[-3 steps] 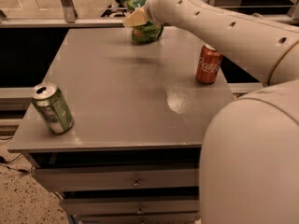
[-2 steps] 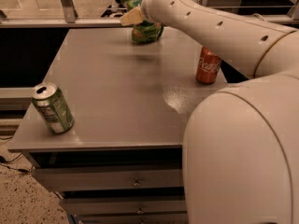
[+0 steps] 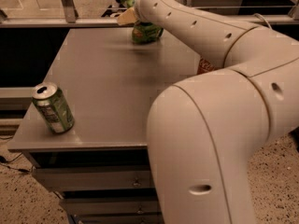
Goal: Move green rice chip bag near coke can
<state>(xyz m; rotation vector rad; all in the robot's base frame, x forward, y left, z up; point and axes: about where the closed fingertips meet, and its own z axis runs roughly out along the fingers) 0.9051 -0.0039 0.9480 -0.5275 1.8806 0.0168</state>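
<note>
At top centre, the crinkly green bag [image 3: 145, 31] is at the smooth grey table's [image 3: 103, 78] far edge, the hand [image 3: 128, 17] against it, grip untellable. The red coke can [image 3: 205, 66] peeks from under the arm, right of the bag.

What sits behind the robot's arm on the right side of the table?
Only a red sliver of the coke can shows below the arm; the rest is covered. The gripper is at the green chip bag, by the far edge of the table.
</note>
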